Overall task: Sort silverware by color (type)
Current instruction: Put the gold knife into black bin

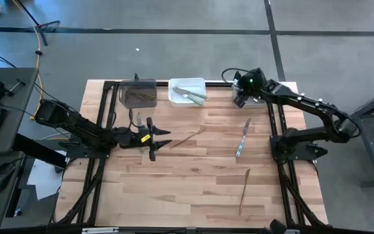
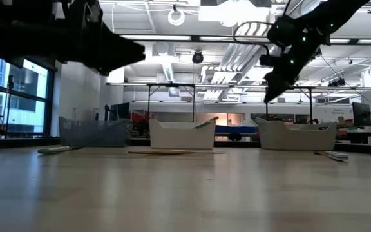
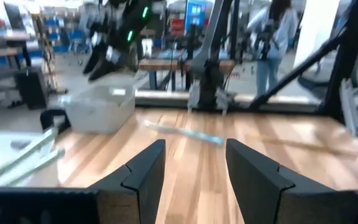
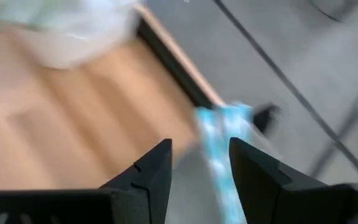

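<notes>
Sorting partly done, by the look of the worktop [image 1: 193, 188]. Already binned: pale green pieces in the white bin [image 1: 187, 91] at upper centre of the high view, brown pieces in the dark bin [image 1: 137, 93] just left of it. Grey bin [image 2: 296, 135] hidden under the right arm from above, plain at right of centre in the low view.

Right gripper [image 4: 199, 163] raised over that grey bin at the upper right of the high view, fingers parted; light blue pieces [image 4: 221, 152] blurred just beyond them, apparently already resting in the bin, though contact cannot be ruled out.

Left gripper [image 1: 163, 138] at centre-left, fingers spread and empty, pointed toward a brown piece [image 1: 188, 137] lying just beside it.

Still loose on the wood: that brown piece, a blue-handled piece [image 1: 242, 140] right of centre, another brown piece [image 1: 245, 190] at lower right, a green-handled piece under the left arm. Four left to bin, so probably well past halfway.
</notes>
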Controlling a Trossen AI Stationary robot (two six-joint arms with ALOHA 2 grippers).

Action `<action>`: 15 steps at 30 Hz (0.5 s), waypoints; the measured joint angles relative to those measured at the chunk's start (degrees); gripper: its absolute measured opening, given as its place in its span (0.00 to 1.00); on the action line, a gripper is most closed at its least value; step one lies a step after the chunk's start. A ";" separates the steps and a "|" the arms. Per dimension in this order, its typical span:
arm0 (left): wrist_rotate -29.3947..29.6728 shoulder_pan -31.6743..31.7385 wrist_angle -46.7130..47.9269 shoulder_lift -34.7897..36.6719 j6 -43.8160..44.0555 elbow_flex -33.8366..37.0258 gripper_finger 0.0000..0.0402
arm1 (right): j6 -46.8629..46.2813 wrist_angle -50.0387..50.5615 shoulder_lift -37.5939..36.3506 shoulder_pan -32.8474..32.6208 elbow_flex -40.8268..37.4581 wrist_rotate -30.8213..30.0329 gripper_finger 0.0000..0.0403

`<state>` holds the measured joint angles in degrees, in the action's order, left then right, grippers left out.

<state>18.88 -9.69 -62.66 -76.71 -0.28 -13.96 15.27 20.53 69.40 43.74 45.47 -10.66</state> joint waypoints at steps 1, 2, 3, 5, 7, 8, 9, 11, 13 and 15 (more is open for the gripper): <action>0.00 0.22 1.57 0.00 0.73 0.00 0.40 | -0.93 0.00 -0.19 -1.67 0.00 0.92 0.36; -0.01 0.48 3.52 0.00 1.83 0.00 0.40 | -1.74 0.12 -0.23 -3.29 0.00 1.51 0.36; -0.03 0.73 5.85 0.00 3.10 -0.02 0.40 | -2.78 0.27 -0.23 -4.94 0.00 2.19 0.35; -0.07 1.19 12.28 0.00 5.68 -0.32 0.40 | -4.48 0.29 -0.25 -8.30 0.00 2.39 0.34; -0.14 1.78 20.99 0.00 8.68 -1.51 0.40 | -6.08 0.27 -0.25 -11.64 0.00 2.39 0.33; -0.26 2.05 25.96 -0.03 10.11 -2.45 0.40 | -6.50 0.24 -0.25 -13.33 0.00 2.40 0.33; -0.40 2.29 30.50 -0.04 11.41 -3.46 0.40 | -6.91 0.16 -0.25 -14.94 0.00 2.47 0.33; -0.33 2.31 37.64 -0.59 13.52 -5.61 0.40 | -7.72 -0.13 -0.25 -17.92 0.00 2.62 0.32; -0.25 2.30 41.00 -1.67 14.12 -7.04 0.40 | -8.20 -0.86 -0.25 -20.53 0.00 2.54 0.32; -0.47 2.30 41.82 -3.79 13.61 -8.38 0.40 | -9.25 -1.88 -0.25 -22.80 0.00 2.07 0.32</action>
<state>18.41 -7.40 -20.84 -80.50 13.33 -22.33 6.02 18.65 69.14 20.94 45.47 -8.59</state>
